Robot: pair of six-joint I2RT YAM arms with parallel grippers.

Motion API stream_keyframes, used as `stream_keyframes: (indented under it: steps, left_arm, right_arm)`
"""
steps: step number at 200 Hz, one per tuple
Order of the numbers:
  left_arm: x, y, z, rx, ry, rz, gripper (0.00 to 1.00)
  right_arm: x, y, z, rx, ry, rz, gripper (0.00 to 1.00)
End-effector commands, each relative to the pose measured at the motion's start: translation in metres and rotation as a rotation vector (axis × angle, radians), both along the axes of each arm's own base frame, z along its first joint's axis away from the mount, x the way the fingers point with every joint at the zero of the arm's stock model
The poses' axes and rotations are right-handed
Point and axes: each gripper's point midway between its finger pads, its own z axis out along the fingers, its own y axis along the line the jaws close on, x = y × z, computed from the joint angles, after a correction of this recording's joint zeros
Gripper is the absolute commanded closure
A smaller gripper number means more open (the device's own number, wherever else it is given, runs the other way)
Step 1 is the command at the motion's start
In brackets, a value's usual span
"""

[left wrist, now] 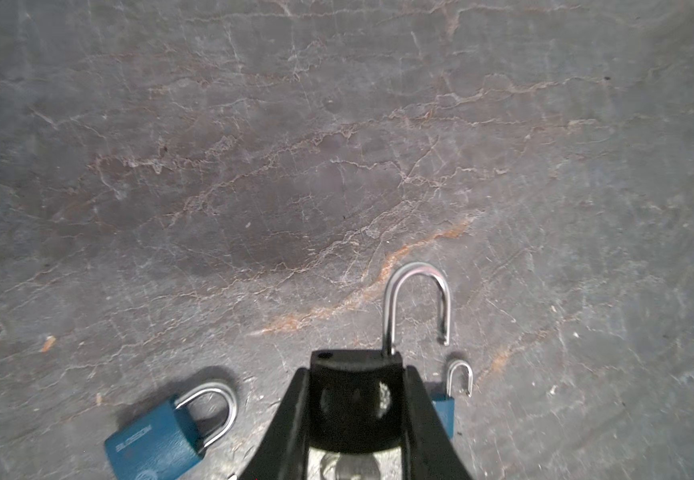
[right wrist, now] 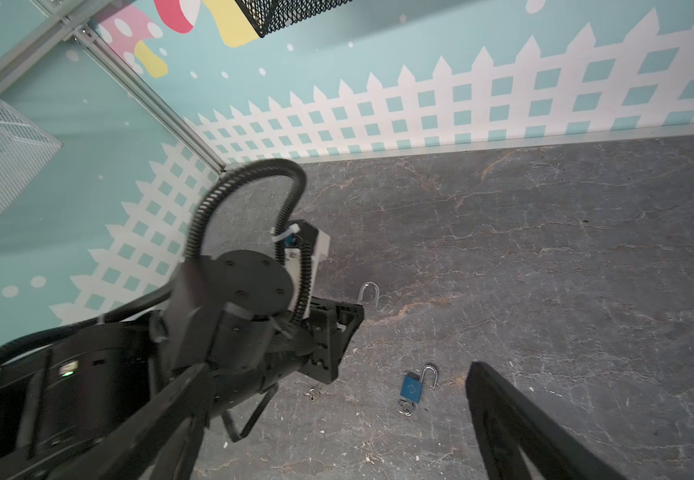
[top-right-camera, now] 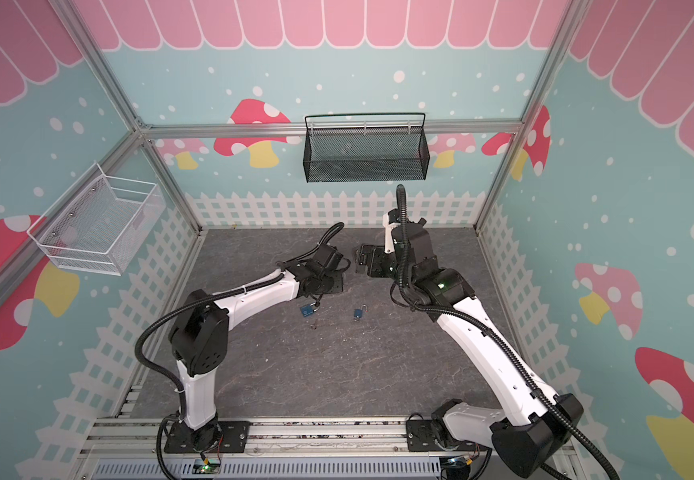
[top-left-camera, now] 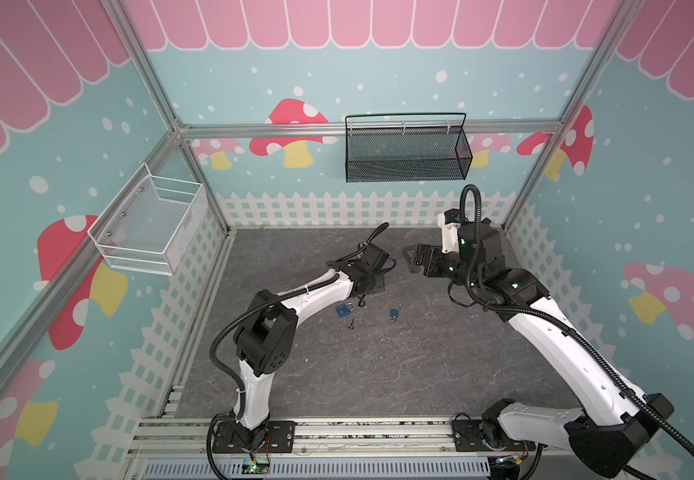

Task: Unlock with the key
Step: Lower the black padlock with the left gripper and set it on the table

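Left jaws: drawn close and clamped on a padlock, its body hidden between them; raised over the desk, between its middle and back edge.
Held padlock (left wrist: 416,268): silver shackle swung open, sticking out past the jaw tips.
Right jaws: spread wide with nothing in them, raised off the desk toward the back edge, facing the left jaws and apart from them.
Closed padlock (top-left-camera: 344,309): blue, flat on the desk (top-left-camera: 378,374) just left of its middle, shackle shut.
Open padlock (top-left-camera: 395,313): blue, flat just right of the desk's middle, shackle lifted.
Inserted key (right wrist: 406,409): at the open padlock's base.
Loose key (top-left-camera: 351,324): on the desk, just on the front-edge side of the closed padlock.
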Motion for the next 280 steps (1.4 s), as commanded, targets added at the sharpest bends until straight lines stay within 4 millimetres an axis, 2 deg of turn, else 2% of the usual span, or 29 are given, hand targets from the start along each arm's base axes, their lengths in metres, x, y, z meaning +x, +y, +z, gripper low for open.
stream_keyframes:
  steps: [1, 40, 131, 153, 173, 186, 213, 242, 280]
  left_arm:
    - [-0.005, -0.002, -0.015, 0.011, 0.091, 0.033, 1.00]
    - [-0.001, -0.011, -0.040, 0.033, 0.160, 0.040, 1.00]
    - [-0.009, 0.000, -0.081, 0.127, 0.266, 0.076, 1.00]
    - [-0.010, -0.001, -0.084, 0.120, 0.277, 0.076, 0.91]
    - [-0.012, -0.001, -0.086, 0.116, 0.288, 0.076, 0.78]
    - [-0.013, -0.004, -0.082, 0.100, 0.291, 0.070, 0.69]
    - [-0.011, -0.005, -0.066, 0.079, 0.269, 0.066, 0.56]
    - [-0.011, 0.001, -0.038, 0.043, 0.236, 0.069, 0.51]
    - [-0.021, 0.017, 0.016, -0.073, 0.138, 0.065, 0.50]
  right_arm:
    - [0.001, 0.006, 0.021, 0.074, -0.026, 0.008, 0.02]
    - [0.003, 0.011, 0.023, 0.097, -0.024, 0.024, 0.02]
    - [0.006, 0.016, 0.022, 0.121, -0.019, 0.045, 0.02]
    - [0.008, 0.018, 0.018, 0.127, -0.005, 0.040, 0.02]
    - [0.008, 0.018, 0.021, 0.132, -0.008, 0.043, 0.02]
    - [0.006, 0.018, 0.025, 0.138, -0.018, 0.045, 0.02]
    - [0.005, 0.015, 0.026, 0.141, -0.022, 0.035, 0.02]
    - [-0.001, 0.012, 0.022, 0.138, -0.009, 0.032, 0.02]
    - [-0.018, 0.001, 0.014, 0.122, -0.035, 0.037, 0.02]
